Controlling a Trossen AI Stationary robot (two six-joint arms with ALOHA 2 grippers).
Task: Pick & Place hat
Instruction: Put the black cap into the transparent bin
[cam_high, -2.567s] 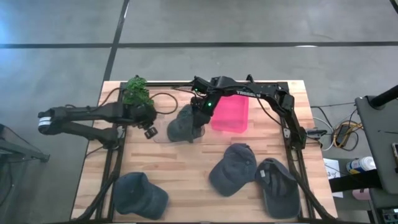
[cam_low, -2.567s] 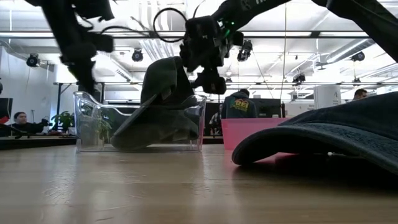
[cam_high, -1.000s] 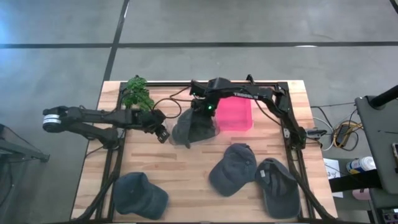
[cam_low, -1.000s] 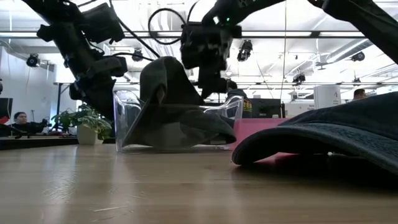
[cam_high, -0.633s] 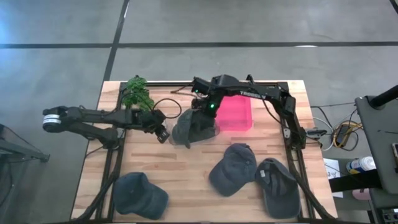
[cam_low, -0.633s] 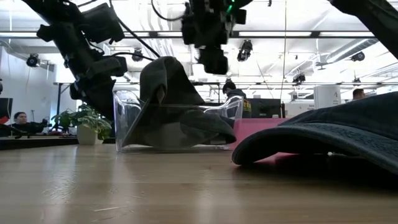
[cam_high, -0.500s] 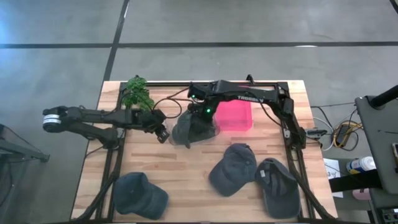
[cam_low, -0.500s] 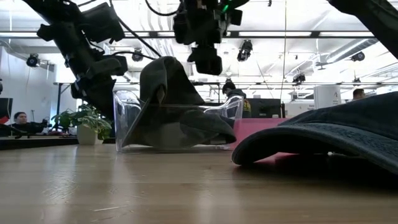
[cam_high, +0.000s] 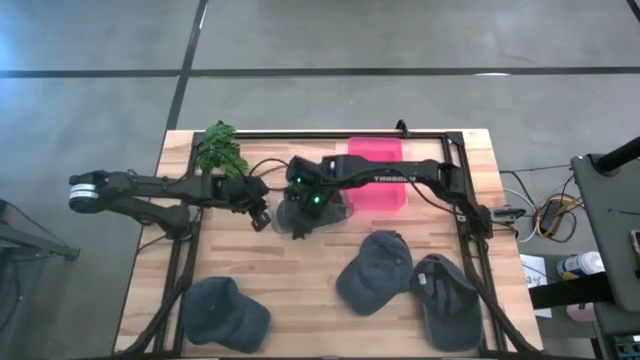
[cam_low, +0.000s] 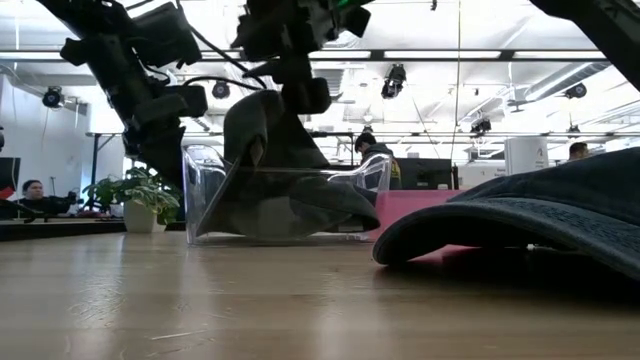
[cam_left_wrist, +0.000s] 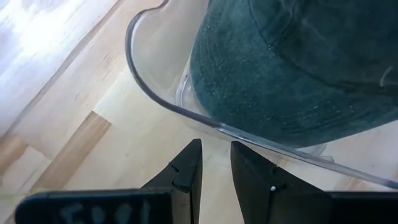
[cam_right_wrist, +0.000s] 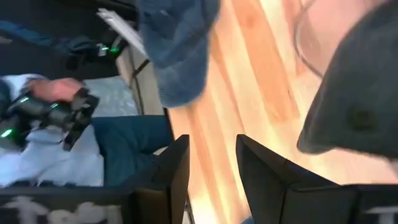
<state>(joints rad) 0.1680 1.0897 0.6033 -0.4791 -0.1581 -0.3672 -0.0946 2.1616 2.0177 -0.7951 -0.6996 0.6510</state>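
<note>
The left gripper (cam_high: 259, 212) is being kept low at the left wall of the clear bin (cam_low: 205, 195), fingers nearly closed on nothing with the wall just beyond their tips, apparently to brace the bin. The hat (cam_high: 300, 214) is being left slumped in that bin, crown propped above the rim. The right gripper (cam_high: 304, 195) is moving over the bin's front edge, off to the side of the hat, released and empty, presumably because the hat has been delivered.
</note>
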